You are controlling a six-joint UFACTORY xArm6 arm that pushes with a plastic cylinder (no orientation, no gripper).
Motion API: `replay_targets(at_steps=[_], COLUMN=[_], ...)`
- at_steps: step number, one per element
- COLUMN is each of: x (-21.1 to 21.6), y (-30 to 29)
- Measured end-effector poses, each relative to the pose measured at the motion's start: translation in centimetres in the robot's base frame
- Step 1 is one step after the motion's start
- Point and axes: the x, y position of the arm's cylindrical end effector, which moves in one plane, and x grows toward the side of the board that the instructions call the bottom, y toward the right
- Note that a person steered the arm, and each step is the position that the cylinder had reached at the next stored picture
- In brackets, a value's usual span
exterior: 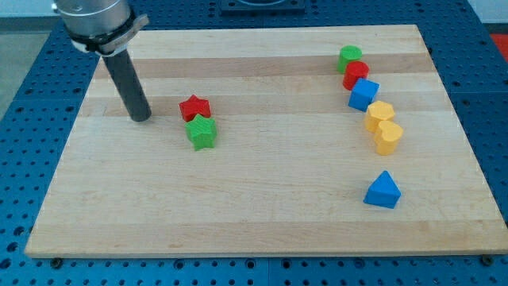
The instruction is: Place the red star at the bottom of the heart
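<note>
The red star (pixel 194 106) lies left of the board's middle, touching a green star (pixel 202 133) just below it. The yellow heart (pixel 389 137) sits at the view's right, touching a yellow block (pixel 379 115) above it. My tip (pixel 141 117) rests on the board to the left of the red star, about a block's width away from it, not touching any block.
At the view's upper right a green block (pixel 348 57), a red block (pixel 355 75) and a blue block (pixel 363 94) form a chain down to the yellow pieces. A blue triangle (pixel 383 191) lies below the heart. The wooden board (pixel 254 230) sits on a blue perforated table.
</note>
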Motion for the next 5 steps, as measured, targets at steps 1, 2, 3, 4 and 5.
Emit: replay_targets(at_steps=[1, 2, 3, 4, 5], x=[-0.3, 0.6, 1.0, 0.9, 0.9], y=[0.3, 0.9, 4.7, 8.9, 10.5])
